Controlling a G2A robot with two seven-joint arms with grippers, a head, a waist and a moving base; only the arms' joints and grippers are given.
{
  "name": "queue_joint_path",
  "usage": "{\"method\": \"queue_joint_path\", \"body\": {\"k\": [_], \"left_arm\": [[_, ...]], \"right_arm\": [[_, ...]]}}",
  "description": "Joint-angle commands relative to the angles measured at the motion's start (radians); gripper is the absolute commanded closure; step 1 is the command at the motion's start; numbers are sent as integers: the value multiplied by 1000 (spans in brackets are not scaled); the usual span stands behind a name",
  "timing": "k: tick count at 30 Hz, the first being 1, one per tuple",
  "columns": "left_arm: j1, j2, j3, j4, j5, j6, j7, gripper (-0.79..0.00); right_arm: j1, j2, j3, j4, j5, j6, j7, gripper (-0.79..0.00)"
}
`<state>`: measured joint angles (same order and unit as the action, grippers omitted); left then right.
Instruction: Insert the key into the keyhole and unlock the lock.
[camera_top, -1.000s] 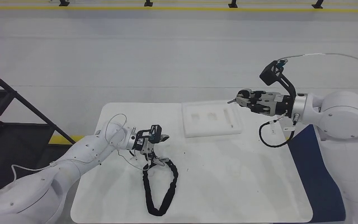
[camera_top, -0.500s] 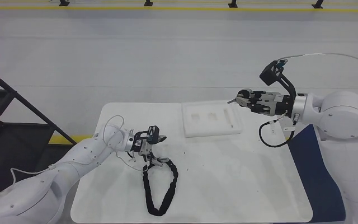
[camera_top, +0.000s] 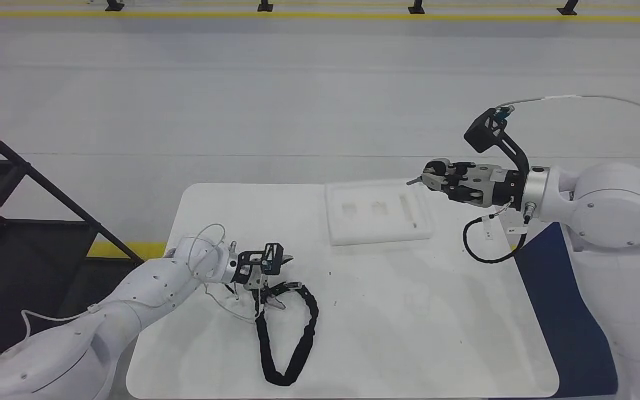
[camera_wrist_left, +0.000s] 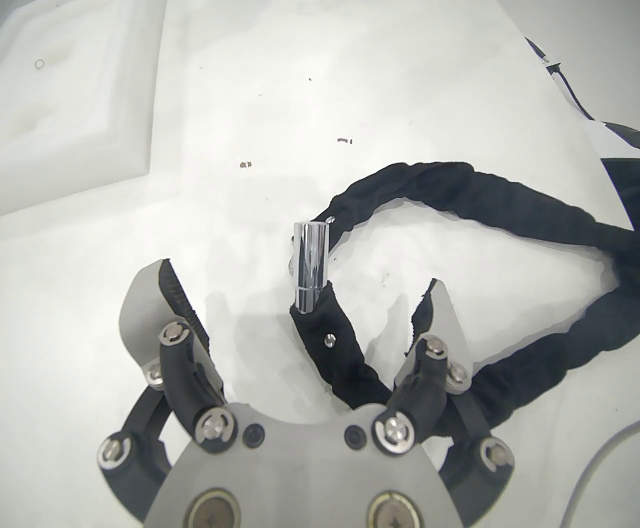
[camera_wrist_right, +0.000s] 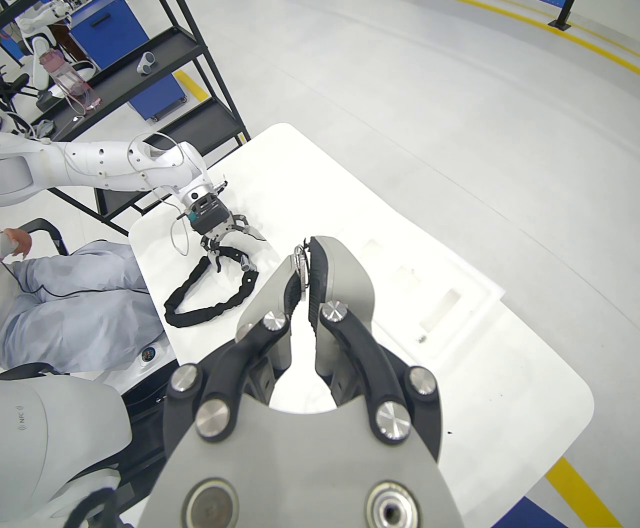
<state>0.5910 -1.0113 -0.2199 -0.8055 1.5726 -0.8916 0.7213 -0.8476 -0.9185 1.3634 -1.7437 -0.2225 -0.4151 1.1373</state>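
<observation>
Left claw (camera_wrist_left: 300, 277) spread apart, set astride chain lock (camera_wrist_left: 475, 190) on tabletop (camera_wrist_left: 350, 75); key (camera_wrist_right: 300, 265) clamped in right claw (camera_wrist_right: 306, 248), held aloft.

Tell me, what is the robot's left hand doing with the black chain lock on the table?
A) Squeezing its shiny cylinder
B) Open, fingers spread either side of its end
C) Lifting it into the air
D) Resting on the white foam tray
B: the left hand is open, with a clear gap between each finger and the chain lock's chrome cylinder, which lies on the table.
</observation>
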Motion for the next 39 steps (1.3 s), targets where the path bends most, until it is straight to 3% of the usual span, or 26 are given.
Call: {"method": "queue_joint_path", "body": {"k": [1, 4, 8, 10, 12, 14, 15, 27, 39], "left_arm": [[1, -3, -3, 1, 10, 8, -5, -785], [6, -8, -3, -3, 30, 13, -12, -785], [16, -14, -6, 1, 46, 19, -12, -640], [19, -16, -8, 5, 52, 18, -8, -385], [21, -18, -11, 8, 59, 18, -7, -317], [23, -19, -14, 12, 65, 18, -7, -166], [24, -20, -15, 16, 68, 17, -10, 0], [26, -21, -41, -6, 88, -5, 3, 0], [13, 24, -107, -157, 74, -86, 95, 0]], "right_arm": [[0, 0, 0, 0, 0, 0, 0, 0], [0, 0, 0, 0, 0, 0, 0, 0], [0, 0, 0, 0, 0, 0, 0, 0], [0, 0, 0, 0, 0, 0, 0, 0], [0, 0, 0, 0, 0, 0, 0, 0], [0, 0, 0, 0, 0, 0, 0, 0], [0, 0, 0, 0, 0, 0, 0, 0], [0, 0, 0, 0, 0, 0, 0, 0], [0, 0, 0, 0, 0, 0, 0, 0]]}}
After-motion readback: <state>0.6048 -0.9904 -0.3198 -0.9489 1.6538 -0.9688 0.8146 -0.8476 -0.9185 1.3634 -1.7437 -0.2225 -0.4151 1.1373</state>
